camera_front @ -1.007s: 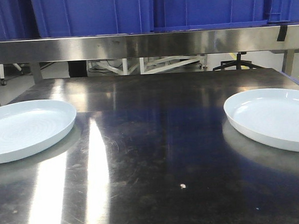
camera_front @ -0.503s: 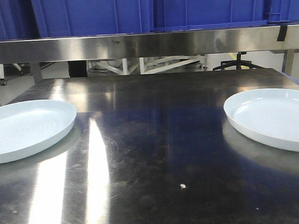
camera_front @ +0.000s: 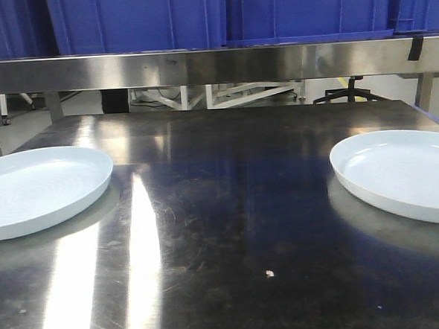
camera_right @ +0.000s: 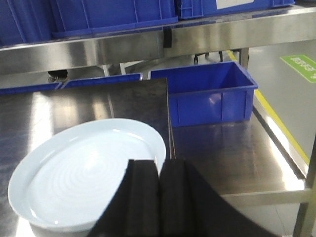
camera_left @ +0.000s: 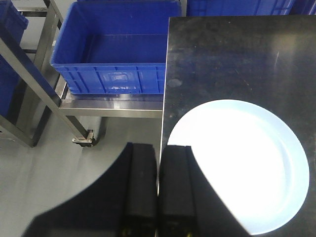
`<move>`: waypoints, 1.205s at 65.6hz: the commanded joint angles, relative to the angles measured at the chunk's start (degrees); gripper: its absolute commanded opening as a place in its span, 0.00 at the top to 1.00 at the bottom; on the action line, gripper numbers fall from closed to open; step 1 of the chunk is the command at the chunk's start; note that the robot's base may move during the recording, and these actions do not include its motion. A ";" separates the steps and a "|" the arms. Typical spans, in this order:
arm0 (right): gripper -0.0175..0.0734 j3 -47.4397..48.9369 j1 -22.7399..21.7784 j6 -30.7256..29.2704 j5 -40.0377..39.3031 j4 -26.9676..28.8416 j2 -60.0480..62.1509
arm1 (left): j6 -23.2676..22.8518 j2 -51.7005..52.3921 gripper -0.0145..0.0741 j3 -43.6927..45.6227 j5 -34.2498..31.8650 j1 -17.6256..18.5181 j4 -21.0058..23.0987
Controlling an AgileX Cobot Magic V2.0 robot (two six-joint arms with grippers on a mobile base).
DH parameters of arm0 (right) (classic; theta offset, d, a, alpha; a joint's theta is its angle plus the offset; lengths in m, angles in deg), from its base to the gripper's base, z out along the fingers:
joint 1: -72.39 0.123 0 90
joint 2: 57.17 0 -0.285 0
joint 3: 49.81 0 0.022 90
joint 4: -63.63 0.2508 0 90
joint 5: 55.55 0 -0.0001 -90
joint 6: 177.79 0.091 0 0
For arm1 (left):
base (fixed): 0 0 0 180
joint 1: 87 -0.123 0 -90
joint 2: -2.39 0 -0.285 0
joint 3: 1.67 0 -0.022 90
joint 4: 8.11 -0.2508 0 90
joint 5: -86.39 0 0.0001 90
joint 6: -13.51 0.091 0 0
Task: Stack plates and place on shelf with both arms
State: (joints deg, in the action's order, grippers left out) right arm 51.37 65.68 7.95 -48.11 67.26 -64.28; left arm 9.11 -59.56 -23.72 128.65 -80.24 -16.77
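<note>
Two pale blue-white plates lie apart on the steel table (camera_front: pixel 230 208), the left plate (camera_front: pixel 35 191) at its left edge and the right plate (camera_front: pixel 406 172) at its right edge. The steel shelf (camera_front: pixel 213 66) runs across above the back of the table. Neither gripper shows in the front view. In the left wrist view my left gripper (camera_left: pixel 158 148) is shut and empty, hovering over the table's left edge beside the left plate (camera_left: pixel 247 163). In the right wrist view my right gripper (camera_right: pixel 159 165) is shut and empty, above the right rim of the right plate (camera_right: pixel 84 168).
Blue crates (camera_front: pixel 136 20) stand on the shelf. An open blue crate (camera_left: pixel 116 54) sits on a low rack left of the table, and another blue crate (camera_right: pixel 207 94) on a lower steel surface to its right. A small crumb (camera_front: pixel 269 273) lies near the table's front.
</note>
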 commanded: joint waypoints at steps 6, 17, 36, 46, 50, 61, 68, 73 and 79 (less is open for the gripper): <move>0.75 0.16 -0.33 3.28 -15.47 2.51 1.03 | -0.28 0.47 0.73 2.00 -4.37 0.32 -0.32; 0.75 10.85 0.69 4.40 2.59 2.59 -2.09 | -0.28 0.47 0.73 2.00 -4.48 0.32 -0.32; 0.75 33.69 1.62 -6.84 23.64 2.53 -30.91 | -0.28 0.47 0.73 2.00 -4.71 0.32 -0.32; 0.75 38.06 2.32 -7.65 15.94 2.74 -43.54 | -0.28 0.47 0.73 2.00 -4.59 0.32 -0.62; 0.75 38.30 2.32 -7.65 12.92 3.14 -46.82 | -0.28 0.47 0.73 2.00 -4.59 0.32 -0.62; 0.75 38.30 2.32 -7.65 10.20 3.42 -53.35 | -0.28 0.47 0.73 2.00 -4.59 0.32 -0.65; 0.75 38.30 2.32 -7.65 9.91 3.42 -55.90 | -0.28 0.47 0.73 2.00 -4.59 0.32 -0.65; 0.75 38.30 2.26 -7.65 8.05 3.42 -56.62 | -0.28 0.47 0.73 2.00 -4.59 0.32 -0.65; 0.74 38.30 2.14 -7.65 6.44 3.42 -56.62 | -0.28 0.47 0.72 2.00 -4.48 0.32 -0.65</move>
State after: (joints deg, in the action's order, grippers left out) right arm 87.47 67.91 0.86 -35.77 70.29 -121.31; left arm 9.11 -59.56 -23.72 128.26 -80.24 -17.00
